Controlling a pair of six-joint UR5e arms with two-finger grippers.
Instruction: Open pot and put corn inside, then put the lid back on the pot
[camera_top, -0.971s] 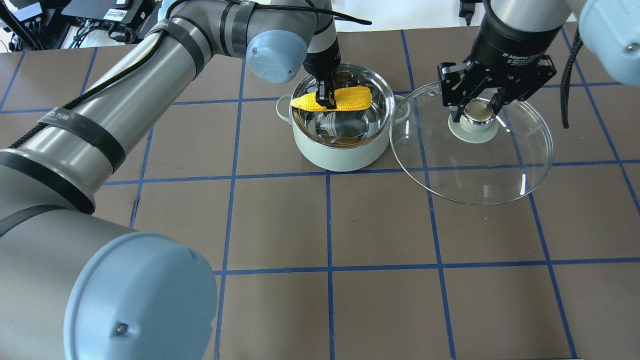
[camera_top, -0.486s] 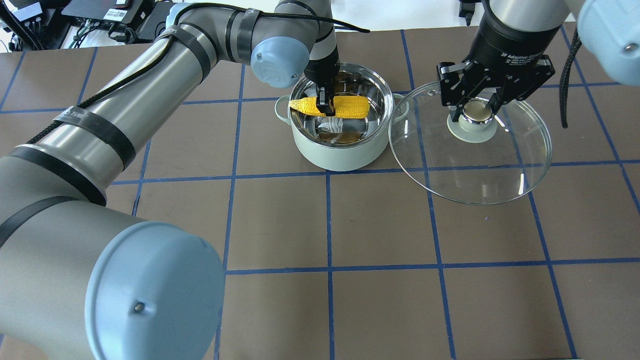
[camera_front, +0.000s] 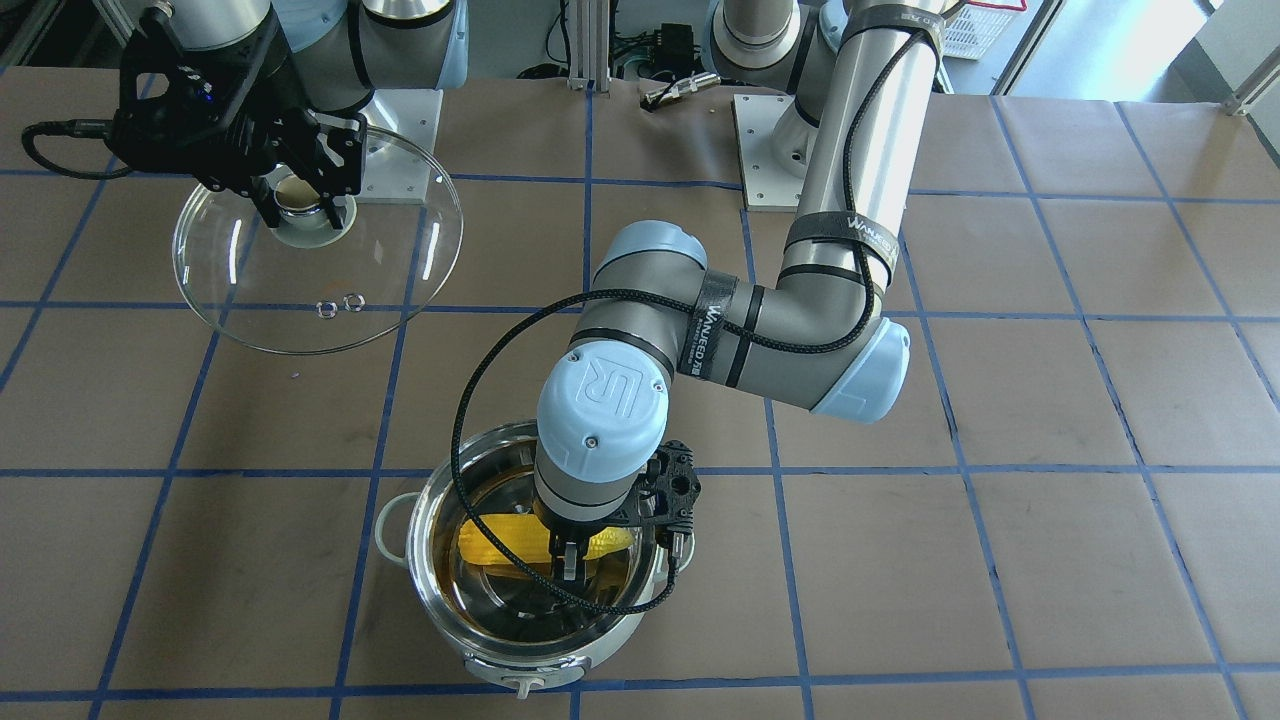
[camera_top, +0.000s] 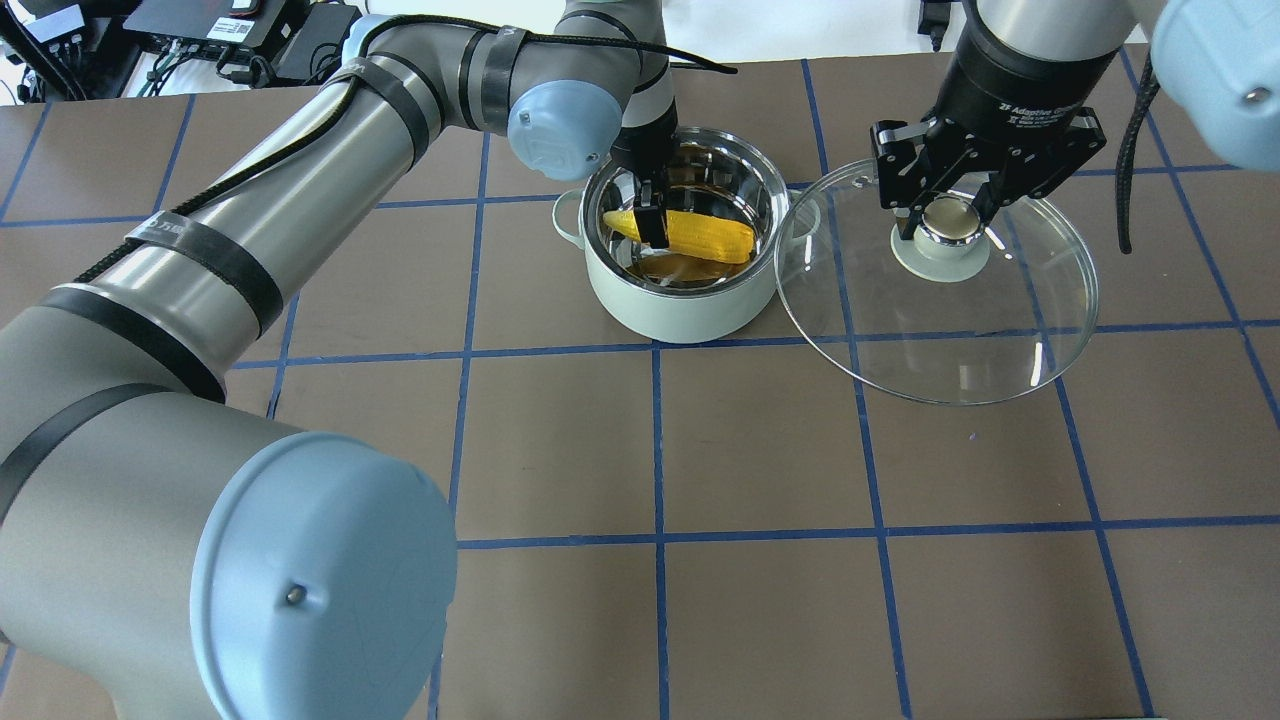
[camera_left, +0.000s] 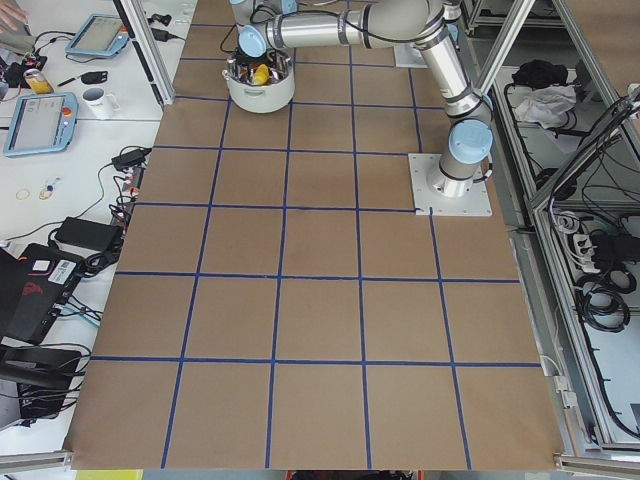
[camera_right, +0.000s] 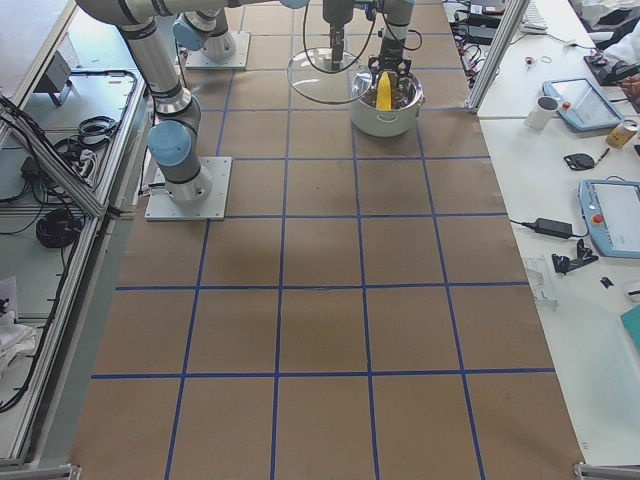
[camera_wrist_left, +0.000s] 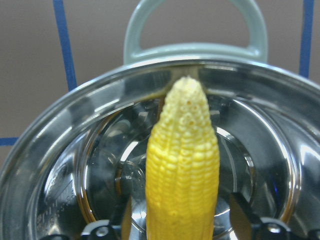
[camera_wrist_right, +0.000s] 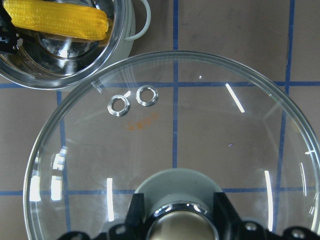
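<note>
Left gripper (camera_top: 655, 228) was down inside the pot (camera_top: 690, 305), opening around the middle of the corn (camera_top: 705, 237). Corn was below the rim & lying approx level. Pointed end faced the loop handle (camera_wrist_left: 192, 30) on the robot's left side, blunt end faced the other way. In the left wrist view the tip was right up by the steel wall, couldn't tell if it touched. Also couldn't tell whether the corn sat on the bottom or hung just over it, b/c the shiny inside threw yellow reflections everywhere.

Right gripper (camera_top: 945, 222) was closed on the knob (camera_wrist_right: 182, 227) of the lid (camera_top: 950, 340), so the lid was off the pot and over on the robot's right. Glass dome was knob-up and pretty much level. From the right side view it looked lifted clear of the table (camera_top: 760, 450), not resting on it. Its edge overlapped the pot's right-hand handle in the overhead view, and the pot rim in the right wrist view, but whether they actually touched, no idea. The two vent holes (camera_wrist_right: 147, 95) sat on the far side of the knob from the robot.

Pot itself stood upright on the brown table w/ the blue tape grid (camera_top: 657, 450), right by a line crossing.
</note>
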